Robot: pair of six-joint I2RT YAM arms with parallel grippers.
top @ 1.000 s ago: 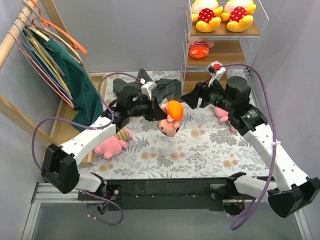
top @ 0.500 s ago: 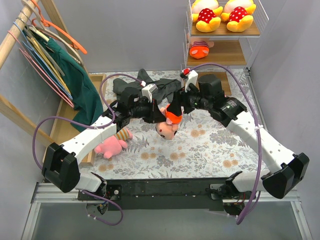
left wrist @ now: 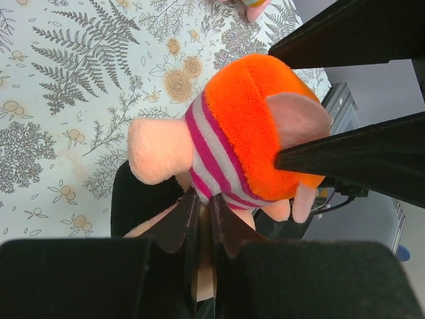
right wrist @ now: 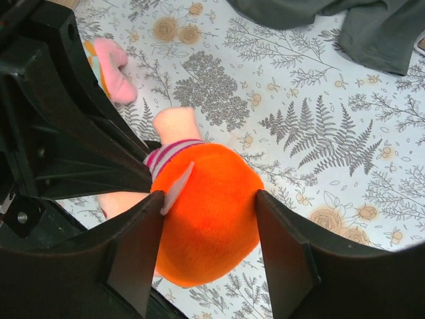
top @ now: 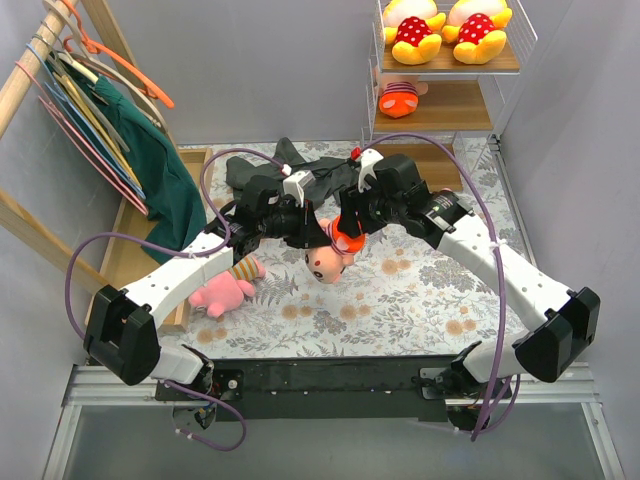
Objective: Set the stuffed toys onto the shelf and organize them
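Observation:
A stuffed toy [top: 330,258] with a pink-striped shirt and orange bottom [left wrist: 246,126] hangs head-down above the floral mat. My left gripper [top: 316,232] is shut on a thin fold at its shirt [left wrist: 202,197]. My right gripper [right wrist: 209,195] stands open astride the orange bottom [right wrist: 212,219], its fingers [right wrist: 282,252] touching both sides. A pink toy [top: 222,290] lies on the mat at the left. On the shelf [top: 455,105] two yellow toys [top: 415,30] [top: 478,25] sit on the top board and a striped one [top: 400,98] on the middle board.
A dark grey garment [top: 258,168] lies on the mat behind the arms. The slanted wooden clothes rail [top: 30,70] with hangers and a green garment [top: 165,180] stands at the left. The shelf's wire frame is close behind my right arm.
My right arm moved down and slightly left to the held toy, and its jaws have narrowed around the orange bottom. The toy now hangs a little lower. The left grip is unchanged.

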